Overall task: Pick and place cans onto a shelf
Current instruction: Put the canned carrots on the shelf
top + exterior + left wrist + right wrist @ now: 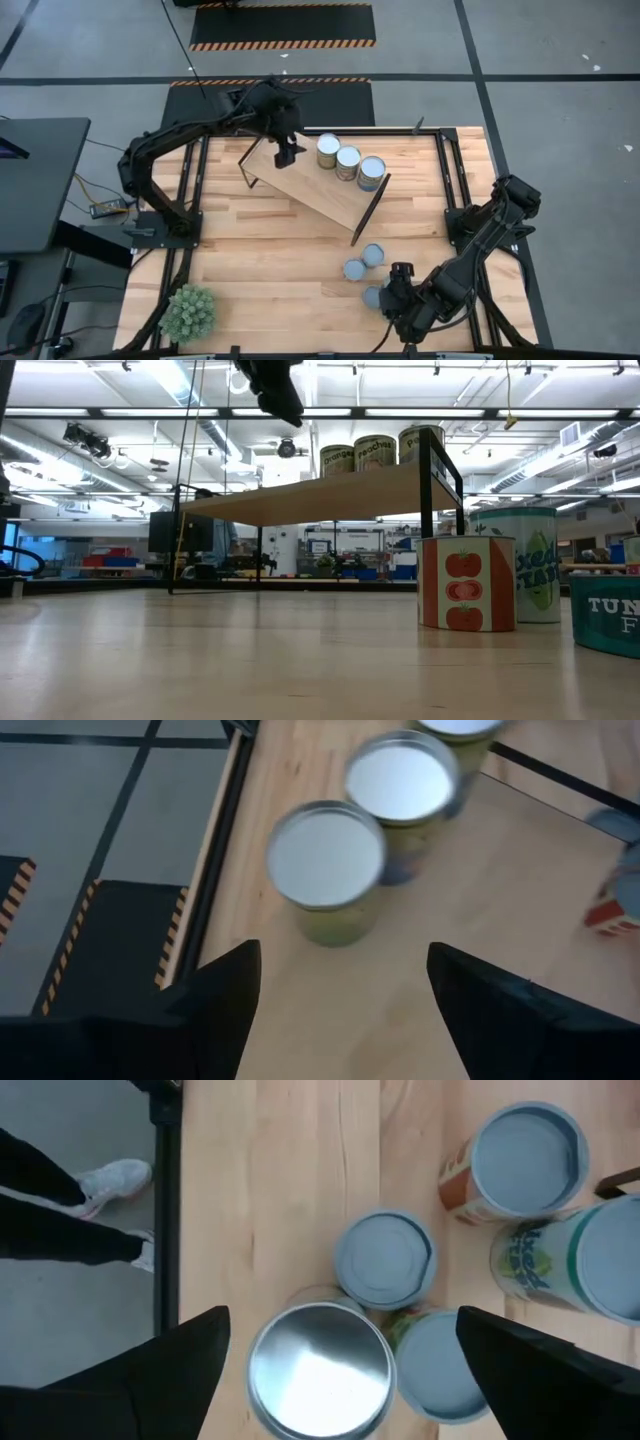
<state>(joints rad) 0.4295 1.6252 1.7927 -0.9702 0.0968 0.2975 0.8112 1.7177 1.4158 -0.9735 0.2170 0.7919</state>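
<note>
Over table's near-right corner, right gripper [340, 1370] is hovering above loose cans [362, 272], jaws spread wide, holding nothing; silver-topped can [318, 1370] sitting directly beneath. Left gripper [340, 1000] is hanging over shelf [310, 185], jaws apart, empty, beside three shelved cans [349, 162]. Cans look rigid, light, smooth-walled, prob. slippery; best gripped across the sidewall mid-height, not the rim.

Three cans [348, 162] on the shelf [320, 190], left end effector [285, 155] beside.
</note>
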